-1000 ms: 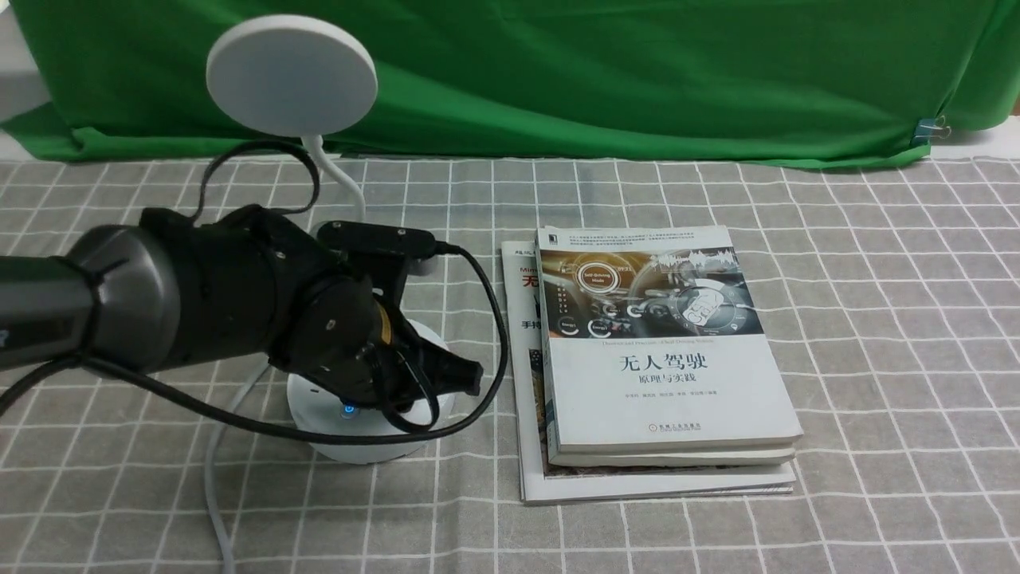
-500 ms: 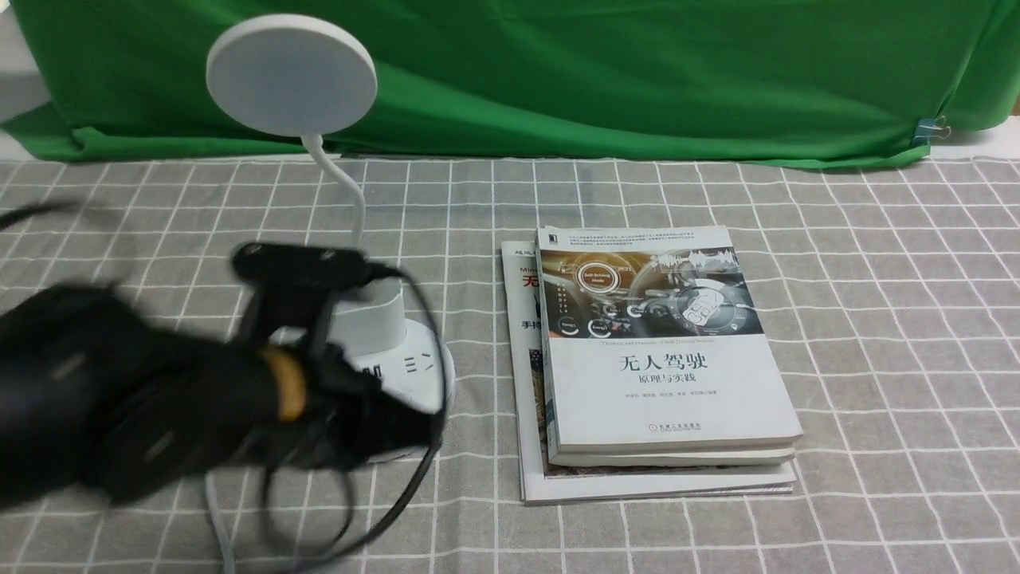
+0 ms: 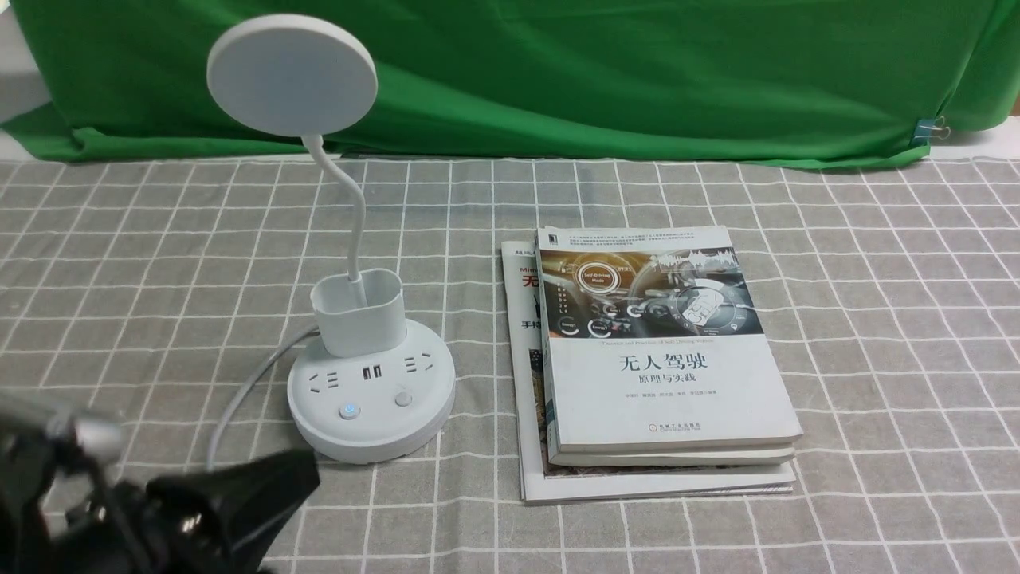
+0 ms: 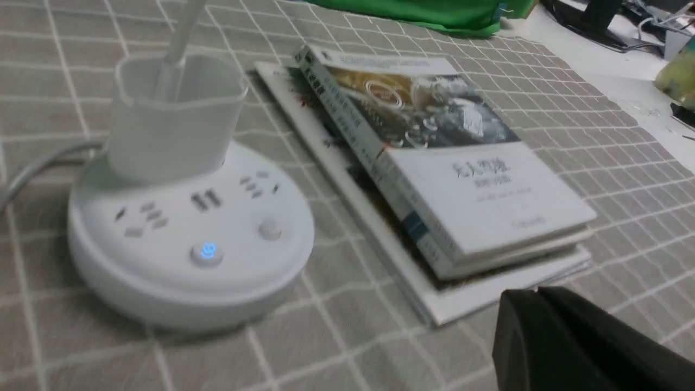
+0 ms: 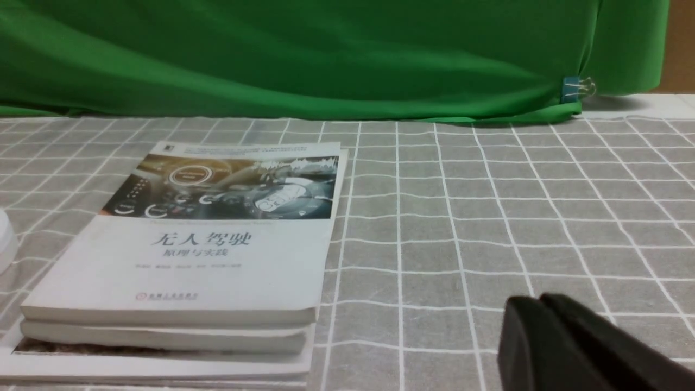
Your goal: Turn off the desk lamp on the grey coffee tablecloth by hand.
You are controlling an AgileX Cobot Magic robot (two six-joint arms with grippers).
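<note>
The white desk lamp [image 3: 370,399] stands on the grey coffee tablecloth [image 3: 876,319], left of centre, its disc head [image 3: 292,76] raised on the bent neck. Its base carries a button lit blue [image 3: 348,411] and a plain button [image 3: 403,399]. My left gripper [image 3: 307,472] is shut and empty, blurred, near the front left edge, clear of the base. The left wrist view shows the shut left gripper [image 4: 535,293], the lamp base [image 4: 163,217] and the blue-lit button [image 4: 207,251]. My right gripper [image 5: 537,301] is shut and empty over bare cloth, and is out of the front view.
A stack of books [image 3: 661,351] lies just right of the lamp, also seen in the left wrist view [image 4: 445,163] and the right wrist view [image 5: 206,233]. The lamp's white cord [image 3: 239,399] runs off to the front left. A green backdrop [image 3: 598,72] closes the far side.
My left arm has pulled back from over the lamp base toward the front left corner. The base and both buttons are now uncovered. The blue light on the button still shows.
</note>
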